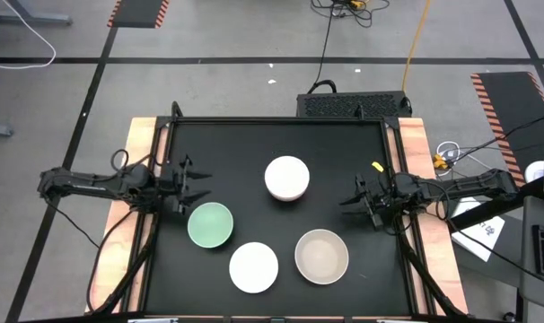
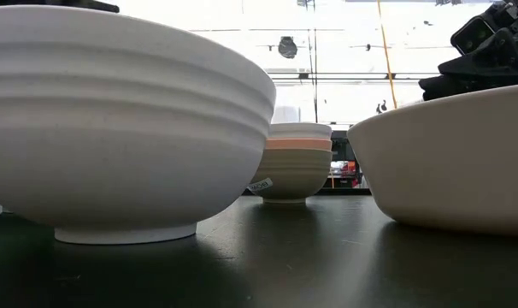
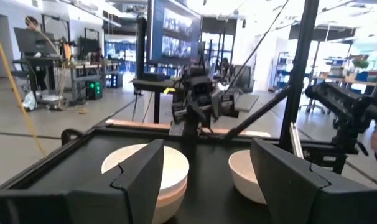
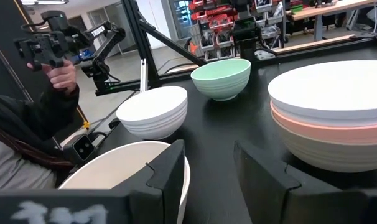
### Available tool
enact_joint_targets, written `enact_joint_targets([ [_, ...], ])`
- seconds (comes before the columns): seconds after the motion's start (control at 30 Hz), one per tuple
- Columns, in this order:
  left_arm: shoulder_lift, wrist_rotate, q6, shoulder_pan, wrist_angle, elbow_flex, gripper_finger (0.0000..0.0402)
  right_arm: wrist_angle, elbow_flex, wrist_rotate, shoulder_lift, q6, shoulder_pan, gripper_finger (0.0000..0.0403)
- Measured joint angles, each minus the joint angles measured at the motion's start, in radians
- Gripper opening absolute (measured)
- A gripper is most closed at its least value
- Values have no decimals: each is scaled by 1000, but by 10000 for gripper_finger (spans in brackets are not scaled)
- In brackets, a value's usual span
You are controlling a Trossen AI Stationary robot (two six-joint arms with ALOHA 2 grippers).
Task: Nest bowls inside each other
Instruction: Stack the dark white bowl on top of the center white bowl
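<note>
Bowls on the black surface (image 1: pixel 254 152): a nested stack (image 1: pixel 286 178) near the middle, white bowl on top, coral bowl beneath it, grey bowl at the bottom. Mint bowl (image 1: pixel 209 224), single white bowl (image 1: pixel 253 266) and beige bowl (image 1: pixel 321 256) stand apart, each empty. Left claw (image 1: pixel 197 184), beside the mint bowl, is open and holds nothing. Right claw (image 1: pixel 350 197), at the right edge, is open and holds nothing.

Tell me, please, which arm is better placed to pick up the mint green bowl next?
Left, probably. The left gripper hovers open just beside the mint green bowl on its side of the table. The right gripper sits across the table, beyond the stacked bowls, nearer the beige bowl.
</note>
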Motion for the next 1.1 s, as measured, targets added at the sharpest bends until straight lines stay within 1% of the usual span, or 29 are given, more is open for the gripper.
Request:
enact_joint_targets([
  [0.1, -1, 0, 7, 0, -10, -3, 241, 0, 0, 0, 0, 0, 0, 132],
  [0.33, -1, 6, 34, -2, -121, -4, 241, 0, 0, 0, 0, 7, 0, 132],
  [0.5, -1, 6, 31, -39, -148, -4, 241, 0, 0, 0, 0, -2, 0, 132],
  [0.7, 0, -91, 84, -104, -178, -12, 241, 0, 0, 0, 0, -44, 0, 132],
  [0.83, 0, -105, 93, -123, -170, -20, 241, 0, 0, -2, 0, -62, 0, 132],
  [0.97, 0, -106, 106, -129, -169, -20, 241, 19, 0, -55, 0, -108, 3, 132],
  [1.1, 0, -106, 109, -130, -169, -20, 241, 103, 0, -81, 0, -131, 37, 132],
])
